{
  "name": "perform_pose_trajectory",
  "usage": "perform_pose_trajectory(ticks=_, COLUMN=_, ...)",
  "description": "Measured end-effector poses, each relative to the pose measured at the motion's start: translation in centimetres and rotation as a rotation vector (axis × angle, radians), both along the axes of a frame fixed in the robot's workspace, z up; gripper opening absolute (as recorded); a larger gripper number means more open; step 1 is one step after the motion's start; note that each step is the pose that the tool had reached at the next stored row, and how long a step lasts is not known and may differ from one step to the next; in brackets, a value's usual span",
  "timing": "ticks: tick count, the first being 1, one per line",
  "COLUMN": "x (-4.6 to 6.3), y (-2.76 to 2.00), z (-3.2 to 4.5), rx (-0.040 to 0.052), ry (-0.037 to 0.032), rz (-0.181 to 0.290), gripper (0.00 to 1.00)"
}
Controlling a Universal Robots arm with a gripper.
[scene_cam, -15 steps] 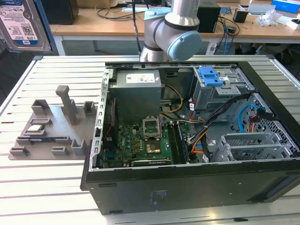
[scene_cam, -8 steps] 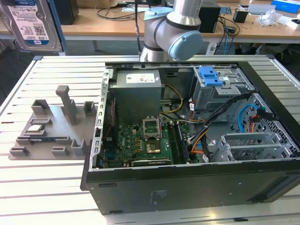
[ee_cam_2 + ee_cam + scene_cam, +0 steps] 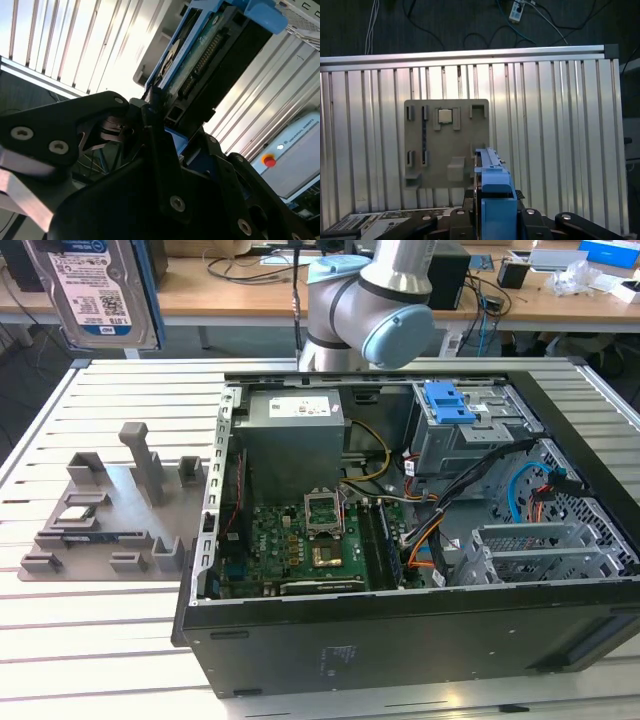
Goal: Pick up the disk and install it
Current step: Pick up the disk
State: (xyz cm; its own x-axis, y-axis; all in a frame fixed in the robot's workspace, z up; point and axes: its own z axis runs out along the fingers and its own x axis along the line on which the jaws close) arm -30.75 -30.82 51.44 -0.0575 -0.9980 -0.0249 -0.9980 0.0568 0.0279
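Fingers (image 3: 167,170) clamped on the disk (image 3: 200,55), arm (image 3: 370,300) raised high above the table (image 3: 560,125).

The arm (image 3: 372,310) bends at the upper centre of the exterior view. In the second wrist view its black gripper (image 3: 160,112) clamps the disk (image 3: 197,57).

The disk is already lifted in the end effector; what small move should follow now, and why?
Probably carry the disk toward the exterior view's right, to the open computer case. The end effector grips the disk, raised clear of the grey fixture and apart from the drive cage inside the case.
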Motion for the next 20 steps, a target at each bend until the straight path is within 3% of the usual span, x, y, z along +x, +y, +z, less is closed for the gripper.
perform_pose_trajectory(ticks=6, x=3.7, y=0.03, z=-0.01, rx=0.0001, ry=0.0009, rz=0.000, gripper=0.37)
perform_pose_trajectory(ticks=8, x=4.4, y=0.03, z=0.00, rx=0.0001, ry=0.0011, rz=0.000, gripper=0.37)
perform_pose_trajectory(ticks=16, x=9.8, y=0.08, z=0.00, rx=0.0001, ry=0.0029, rz=0.000, gripper=0.37)
perform_pose_trajectory(ticks=20, x=11.5, y=0.09, z=0.00, rx=0.0000, ry=0.0036, rz=0.000, gripper=0.37)
